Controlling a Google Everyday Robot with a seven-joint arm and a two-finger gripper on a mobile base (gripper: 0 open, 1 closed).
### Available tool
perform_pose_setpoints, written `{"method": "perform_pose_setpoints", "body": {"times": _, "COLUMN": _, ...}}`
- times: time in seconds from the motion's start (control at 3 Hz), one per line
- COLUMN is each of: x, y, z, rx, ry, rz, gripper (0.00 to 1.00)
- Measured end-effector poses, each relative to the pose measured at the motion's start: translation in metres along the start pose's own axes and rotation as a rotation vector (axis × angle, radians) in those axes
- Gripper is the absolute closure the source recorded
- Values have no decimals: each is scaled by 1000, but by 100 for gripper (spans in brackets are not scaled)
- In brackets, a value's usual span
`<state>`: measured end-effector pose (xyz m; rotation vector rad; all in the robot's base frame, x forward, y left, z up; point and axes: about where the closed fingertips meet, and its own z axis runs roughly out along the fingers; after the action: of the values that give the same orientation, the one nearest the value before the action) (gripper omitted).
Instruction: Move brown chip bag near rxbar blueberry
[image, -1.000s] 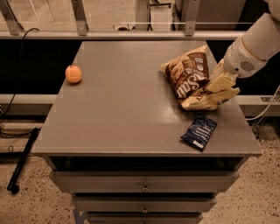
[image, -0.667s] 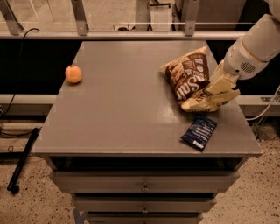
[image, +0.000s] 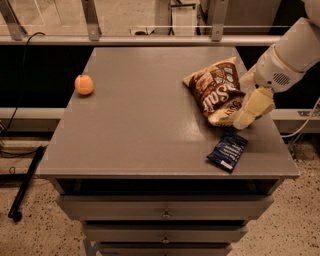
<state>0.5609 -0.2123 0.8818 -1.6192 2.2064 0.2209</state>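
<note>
1 brown chip bag, 1 rxbar blueberry, 1 orange, 1 gripper at bag's edge, grip unclear.

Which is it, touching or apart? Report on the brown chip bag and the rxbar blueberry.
Apart. The camera view shows a strip of table between the brown chip bag and the rxbar blueberry; the end effector sits at the bag's right edge.

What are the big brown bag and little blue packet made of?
The crinkly brown and cream chip bag, with the robot's cream hand at its right edge, looks like thin plastic film: creased, with glints. The small flat navy bar wrapper seems smooth glossy foil or plastic.
</note>
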Motion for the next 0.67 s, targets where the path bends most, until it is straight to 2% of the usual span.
{"method": "perform_pose_setpoints", "body": {"times": 0.33, "x": 0, "y": -4, "z": -16, "rx": 32, "ry": -22, "rz": 11, "gripper": 0}}
{"method": "perform_pose_setpoints", "body": {"times": 0.67, "x": 21, "y": -20, "z": -50, "rx": 89, "ry": -107, "rz": 32, "gripper": 0}}
